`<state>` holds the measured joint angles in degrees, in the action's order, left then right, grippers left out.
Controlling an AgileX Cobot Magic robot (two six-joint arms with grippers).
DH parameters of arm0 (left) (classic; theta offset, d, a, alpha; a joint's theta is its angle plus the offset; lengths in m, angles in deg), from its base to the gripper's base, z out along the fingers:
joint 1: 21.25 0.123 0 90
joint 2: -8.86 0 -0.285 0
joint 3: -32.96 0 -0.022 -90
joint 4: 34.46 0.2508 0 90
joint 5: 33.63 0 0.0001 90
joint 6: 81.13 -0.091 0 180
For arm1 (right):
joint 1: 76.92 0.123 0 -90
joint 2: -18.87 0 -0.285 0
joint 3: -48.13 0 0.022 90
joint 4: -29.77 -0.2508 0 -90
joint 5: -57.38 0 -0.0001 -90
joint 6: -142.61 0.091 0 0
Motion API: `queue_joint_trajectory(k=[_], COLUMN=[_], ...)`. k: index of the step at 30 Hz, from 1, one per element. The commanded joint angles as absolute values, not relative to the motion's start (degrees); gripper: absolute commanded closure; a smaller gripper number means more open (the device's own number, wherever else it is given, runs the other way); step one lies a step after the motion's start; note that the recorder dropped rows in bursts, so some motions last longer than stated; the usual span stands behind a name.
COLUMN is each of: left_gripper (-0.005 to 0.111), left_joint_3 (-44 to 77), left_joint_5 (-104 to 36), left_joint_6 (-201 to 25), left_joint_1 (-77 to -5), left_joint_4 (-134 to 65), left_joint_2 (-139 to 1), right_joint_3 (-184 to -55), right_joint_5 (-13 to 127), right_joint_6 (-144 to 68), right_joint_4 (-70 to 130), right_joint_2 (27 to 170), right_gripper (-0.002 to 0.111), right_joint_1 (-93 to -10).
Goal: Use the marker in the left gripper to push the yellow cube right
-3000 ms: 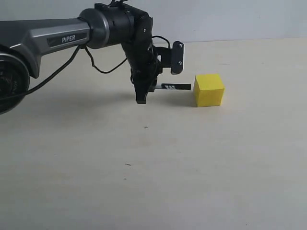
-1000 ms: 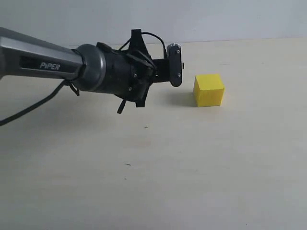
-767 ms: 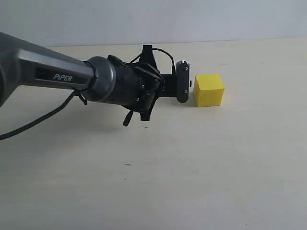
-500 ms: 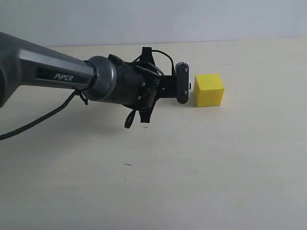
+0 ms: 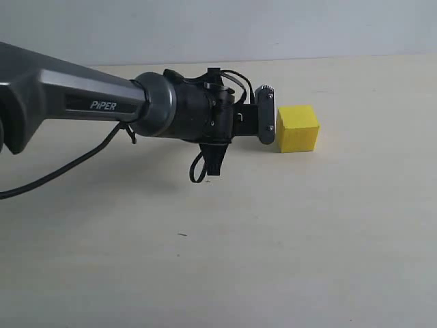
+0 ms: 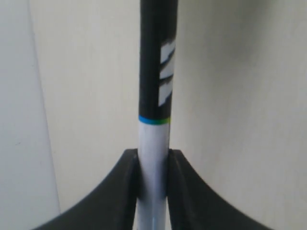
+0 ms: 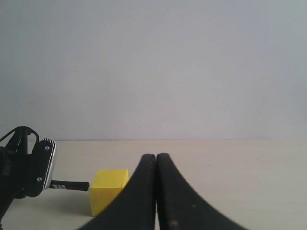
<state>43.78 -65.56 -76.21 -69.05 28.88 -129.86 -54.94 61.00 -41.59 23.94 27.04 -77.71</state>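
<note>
1. The table [image 5: 287,260] is a plain, pale surface.

2. The left arm [image 5: 75,102] enters from 9 o'clock in the exterior view and lies nearly level above the table. One second ago its wrist stood farther toward 9 o'clock, with a clear gap to the cube. The arm has since advanced toward 3 o'clock. Its round-ended wrist plate [image 5: 266,124] now sits just beside the cube's 9 o'clock face.

3. The left tool [image 6: 153,160] is clenched on the marker [image 6: 157,72]. Both fingers press the white barrel, and the black cap end projects ahead of them.

4. The right tool [image 7: 156,187] has its jaws pressed together with nothing between them. It takes no part in this step.

5. The yellow cube [image 5: 298,128] rests flat on the table, at about 2 o'clock from the centre of the exterior view. It occupies the same spot as in every earlier view, so no displacement has occurred yet.

6. In the right wrist view the marker lies low and horizontal, and its black tip reaches the cube's 9 o'clock face. Whether the two touch cannot be confirmed.

Assessment: the approach appears complete and the push stroke is at its start. The task calls for further straight travel toward 3 o'clock. Off-centre contact would likely turn the cube instead of sliding it.
</note>
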Motion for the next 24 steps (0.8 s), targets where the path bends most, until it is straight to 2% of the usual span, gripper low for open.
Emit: queue_joint_trajectory(k=[1, 17, 24], left_gripper=[0.107, 0.107, 0.107], left_joint_3=[44.19, 48.52, 50.35], left_joint_5=[-65.66, -66.17, -65.66], left_joint_6=[-76.46, -77.73, -77.96], left_joint_1=[-69.27, -69.27, -71.64], left_joint_4=[28.15, 26.41, 26.25], left_joint_2=[-131.14, -132.41, -132.46], right_joint_3=[-54.65, -54.65, -54.65], right_joint_5=[60.72, 60.72, 60.72], right_joint_6=[-41.79, -41.79, -41.79], right_joint_4=[23.98, 23.98, 23.98], right_joint_2=[26.66, 26.66, 26.66], right_gripper=[0.108, 0.108, 0.108], right_joint_1=[-78.01, -78.01, -78.01])
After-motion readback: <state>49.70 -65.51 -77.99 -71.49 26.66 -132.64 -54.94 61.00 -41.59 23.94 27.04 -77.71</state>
